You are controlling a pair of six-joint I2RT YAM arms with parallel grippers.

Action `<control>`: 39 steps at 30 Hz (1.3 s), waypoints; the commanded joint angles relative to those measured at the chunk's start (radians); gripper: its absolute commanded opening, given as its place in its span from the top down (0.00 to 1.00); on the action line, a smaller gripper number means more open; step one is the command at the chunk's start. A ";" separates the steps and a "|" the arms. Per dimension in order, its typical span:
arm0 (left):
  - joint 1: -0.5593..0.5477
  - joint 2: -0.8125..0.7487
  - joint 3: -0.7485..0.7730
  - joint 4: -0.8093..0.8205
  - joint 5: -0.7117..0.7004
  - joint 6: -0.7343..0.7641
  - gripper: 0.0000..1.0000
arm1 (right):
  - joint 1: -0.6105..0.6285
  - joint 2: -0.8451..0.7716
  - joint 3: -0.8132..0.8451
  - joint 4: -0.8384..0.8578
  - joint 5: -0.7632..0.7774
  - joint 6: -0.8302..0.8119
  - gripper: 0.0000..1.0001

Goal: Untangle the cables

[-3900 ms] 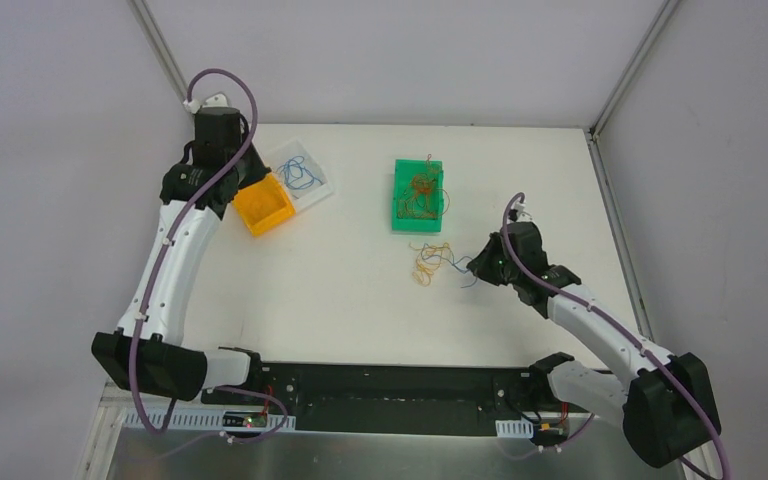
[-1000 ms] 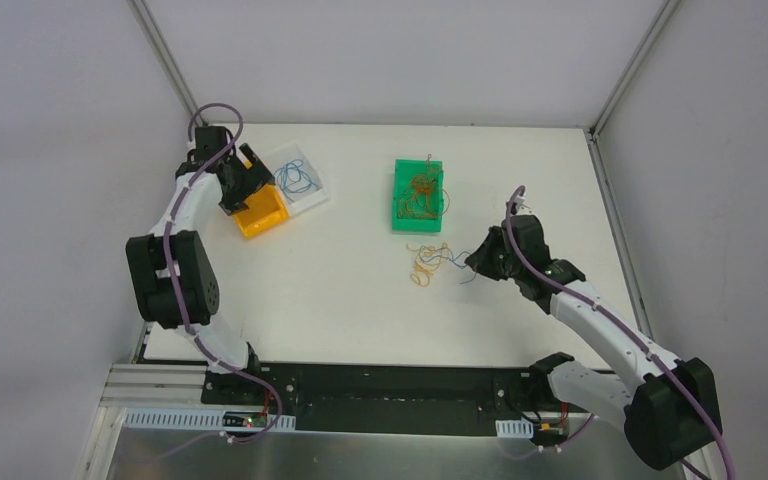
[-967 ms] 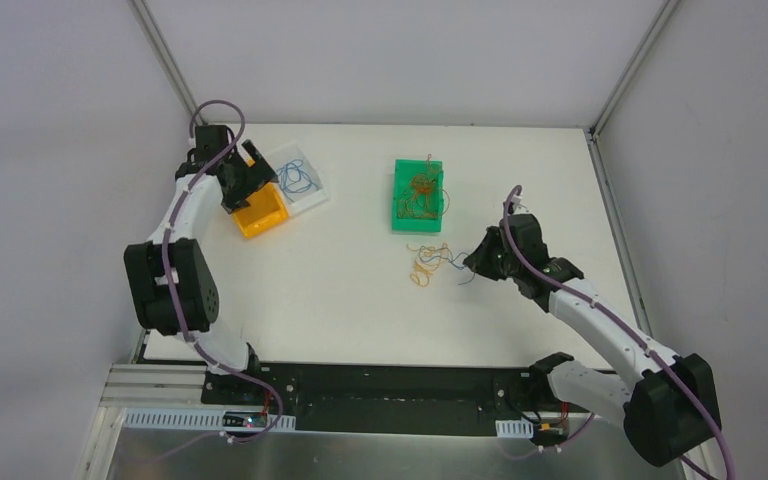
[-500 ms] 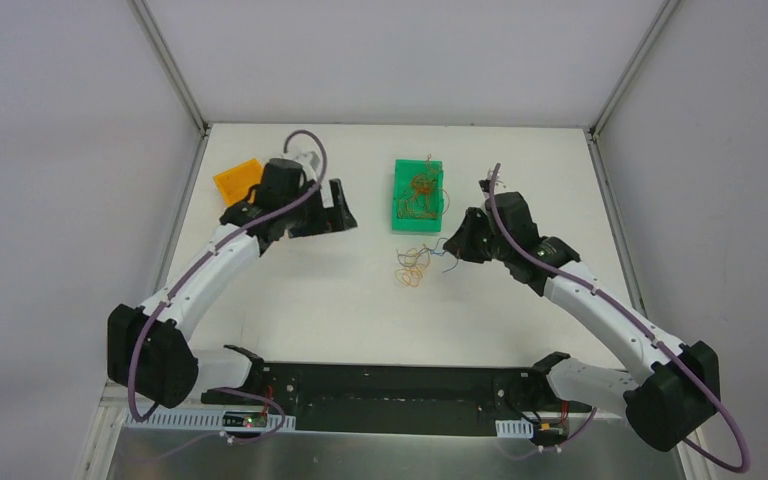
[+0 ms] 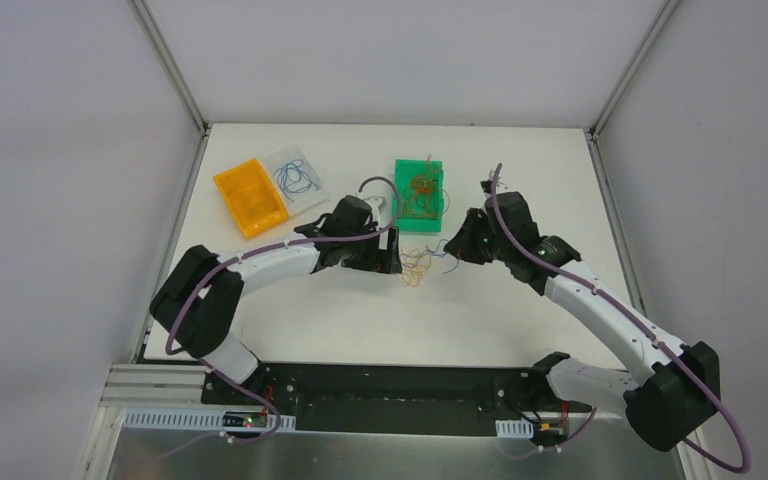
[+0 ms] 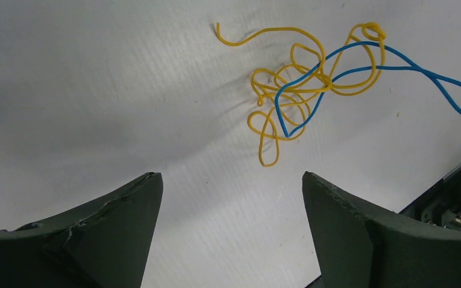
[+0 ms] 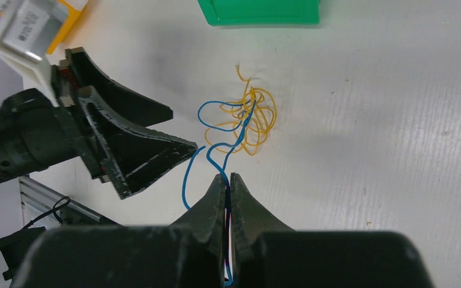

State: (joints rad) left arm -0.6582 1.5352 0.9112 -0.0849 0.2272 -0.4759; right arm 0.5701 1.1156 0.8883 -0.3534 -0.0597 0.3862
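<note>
Two arms: both reach in from the near edge and meet at one small tangle (image 5: 418,268) in the middle of the table (image 5: 310,320).
Left gripper (image 6: 231,180): fingers spread wide, nothing in them, hovering just beside the tangle on its left.
Right gripper (image 7: 228,177): clenched on the blue wire (image 7: 207,147), which runs down between the tips.
Tangle: yellow wire (image 6: 288,84) lies in loose loops on the table, the blue wire threaded through them.
Green bin (image 5: 398,195): right behind the tangle, more brownish wires piled inside.
Far left: orange bin (image 5: 250,197), and a clear tray (image 5: 315,190) with a loose blue strand in it.
Risk: if I pull right before the left pins the yellow wire, I reckon the whole clump just drags along or cinches tighter. These wires are hair-thin, so the left could easily pinch both colours, or nothing. A hard tug might also slip the blue wire out of the right's pinch.
</note>
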 commanded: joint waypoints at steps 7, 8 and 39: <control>-0.105 0.224 0.100 0.118 -0.076 -0.053 0.24 | 0.005 -0.044 0.014 0.004 0.044 0.026 1.00; -0.108 0.244 0.107 0.120 -0.075 -0.057 0.26 | 0.005 -0.046 0.011 0.004 0.045 0.026 1.00; -0.105 -0.149 -0.024 -0.141 -0.250 -0.053 1.00 | -0.042 -0.031 -0.142 0.090 0.409 0.145 1.00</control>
State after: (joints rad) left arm -0.7647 1.4303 0.8528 -0.1707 -0.0063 -0.5396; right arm 0.5335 1.0393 0.7006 -0.2813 0.3103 0.5137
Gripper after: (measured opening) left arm 0.011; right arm 0.019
